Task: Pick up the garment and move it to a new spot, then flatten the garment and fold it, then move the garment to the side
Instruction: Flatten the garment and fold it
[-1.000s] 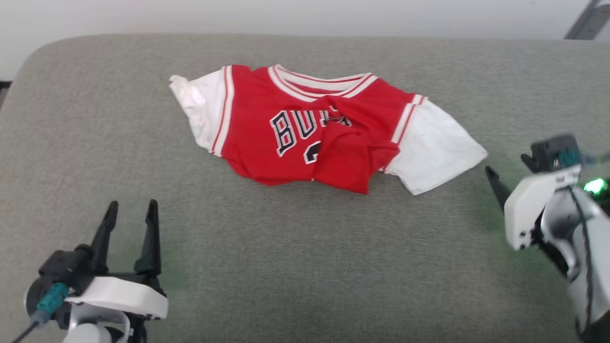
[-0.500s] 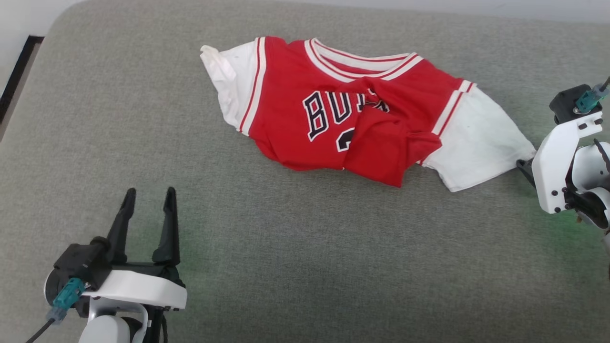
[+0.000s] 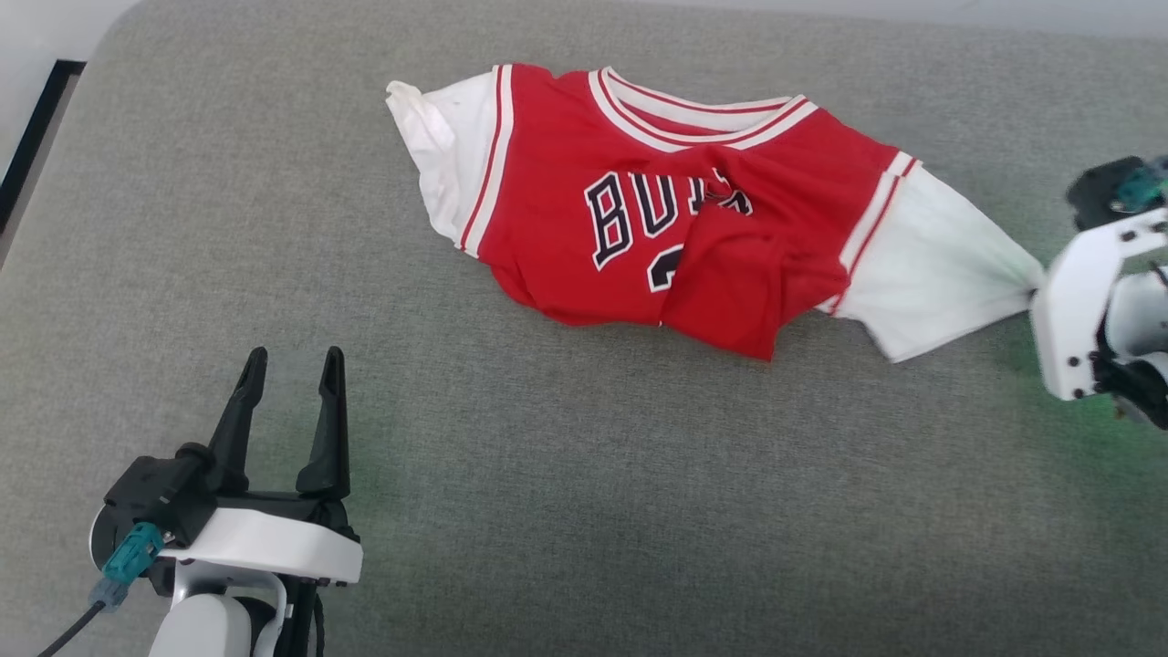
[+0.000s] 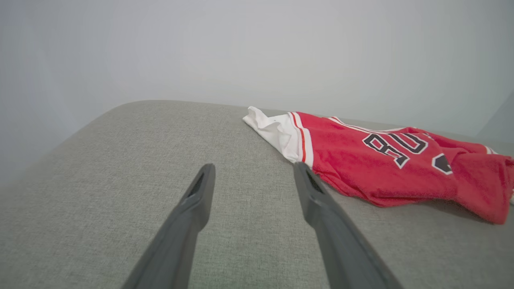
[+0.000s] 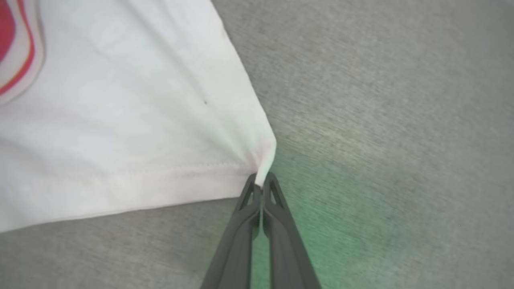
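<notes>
The garment [image 3: 675, 228], a red T-shirt with white sleeves and dark lettering, lies rumpled on the grey cushion [image 3: 566, 511]; its hem is folded up over the front. My right gripper [image 5: 262, 181] is shut on the corner of the garment's right white sleeve [image 5: 120, 120], which is pulled taut into a point toward the gripper's white housing [image 3: 1081, 310] at the right edge. My left gripper [image 3: 290, 360] stands open over bare cushion at the lower left, well short of the garment [image 4: 385, 160], with nothing between its fingers [image 4: 200, 192].
The grey cushion's rounded far-left corner [image 3: 100, 55] meets pale floor and a dark strip [image 3: 32, 137]. A pale wall [image 4: 257, 48] rises behind the cushion in the left wrist view. Green light glows on the cushion near each gripper.
My right gripper has reached the sleeve corner, shut on it and drawn the sleeve out to the right. The head camera tilted down and left earlier. The left gripper stays open.
</notes>
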